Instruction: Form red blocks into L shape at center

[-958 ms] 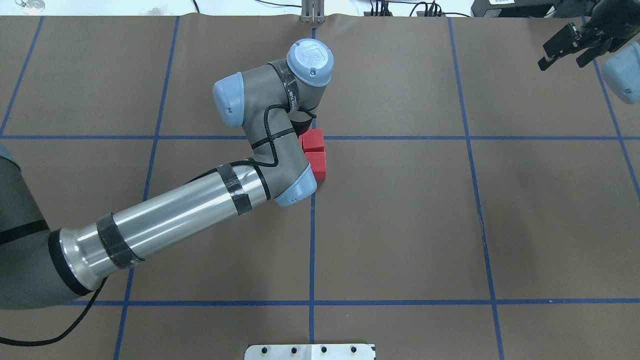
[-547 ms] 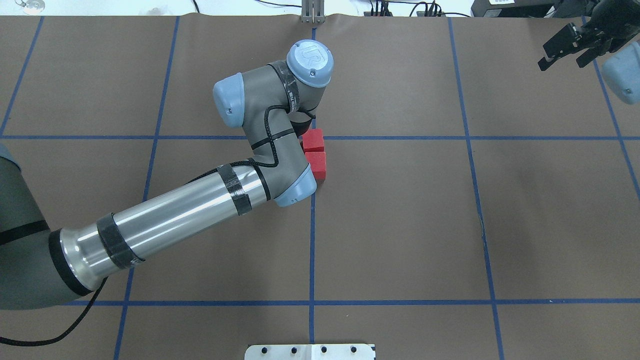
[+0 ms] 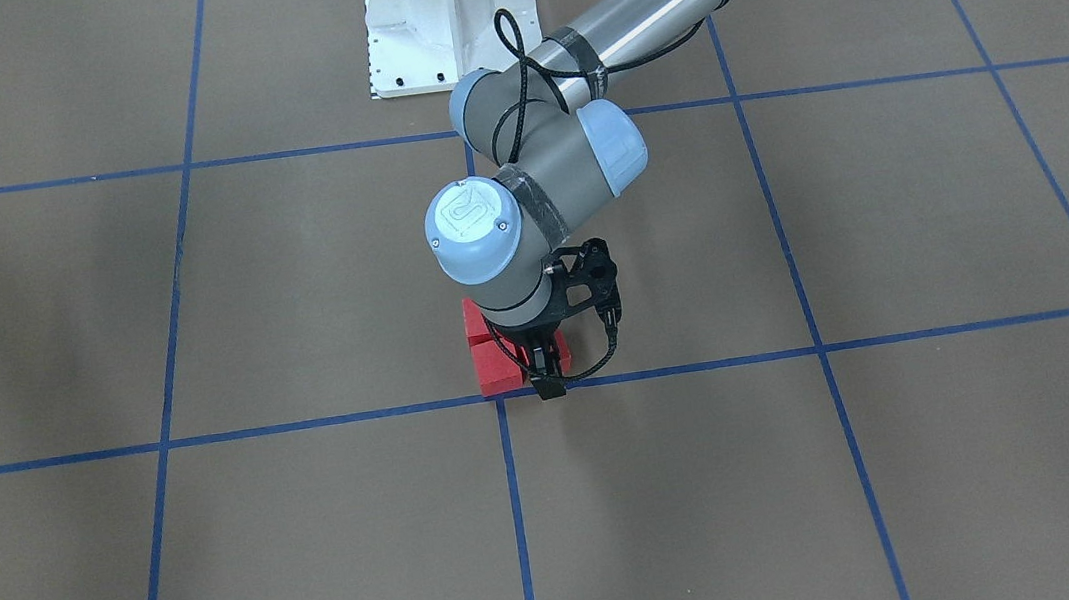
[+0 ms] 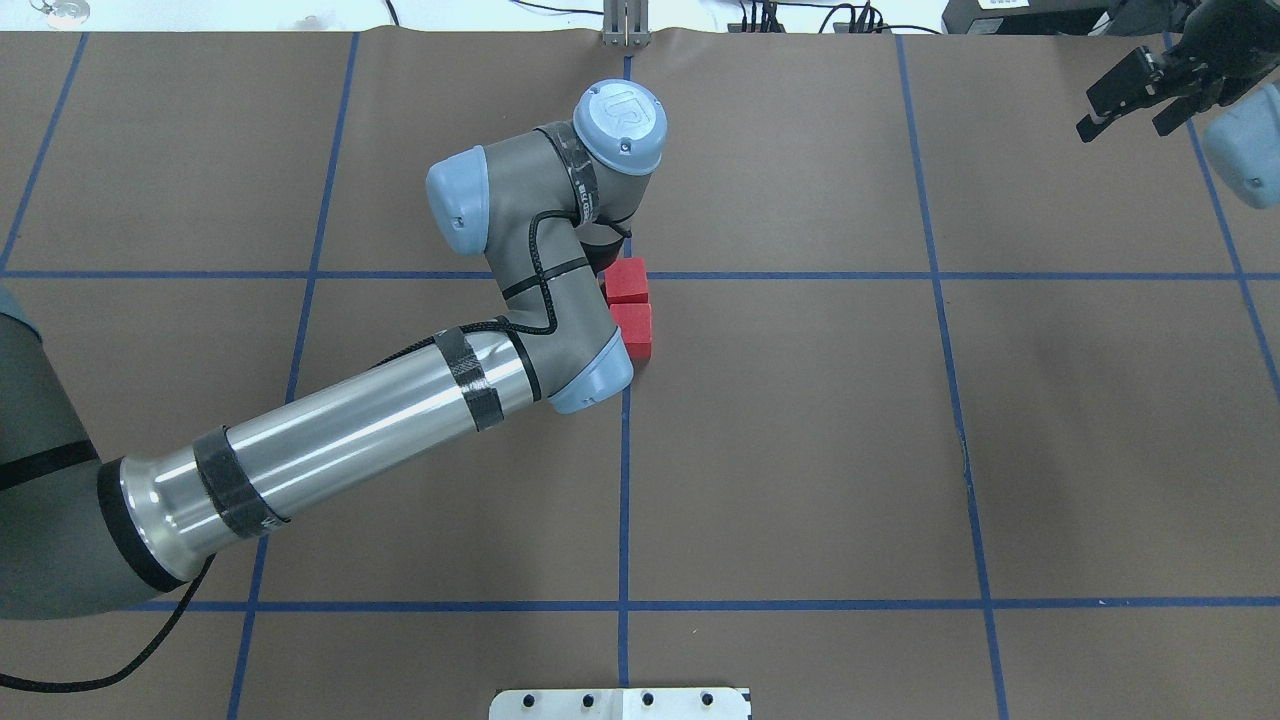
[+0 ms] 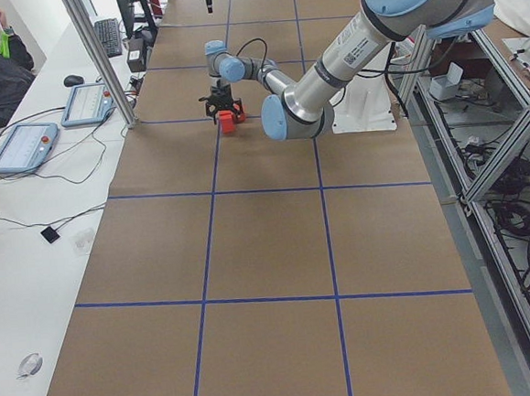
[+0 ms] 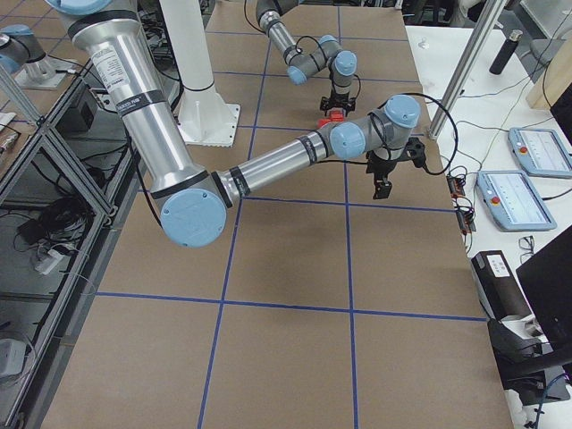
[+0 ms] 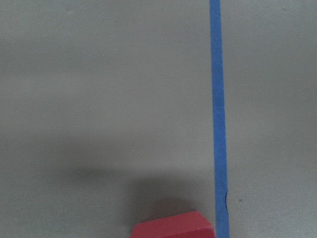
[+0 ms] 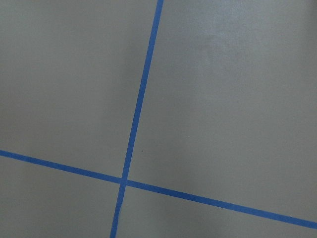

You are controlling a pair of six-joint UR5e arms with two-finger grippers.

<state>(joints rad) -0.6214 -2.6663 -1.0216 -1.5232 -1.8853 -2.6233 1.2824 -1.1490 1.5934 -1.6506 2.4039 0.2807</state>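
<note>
L taking shape: the left black two-finger gripper is down among the small matte red blocks at the central blue tape crossing.
Two blocks sit touching in a row along the tape line, and the third shows beside the farther one, on the robot's left, right under the gripper's fingers. All three lie on the brown gridded table cover, just on the robot's side of the crossing. Whether those fingers pinch the third block or stand clear of it cannot be told. Over by the far right corner, the right black two-finger gripper hangs with jaws apart, holding nothing.
</note>
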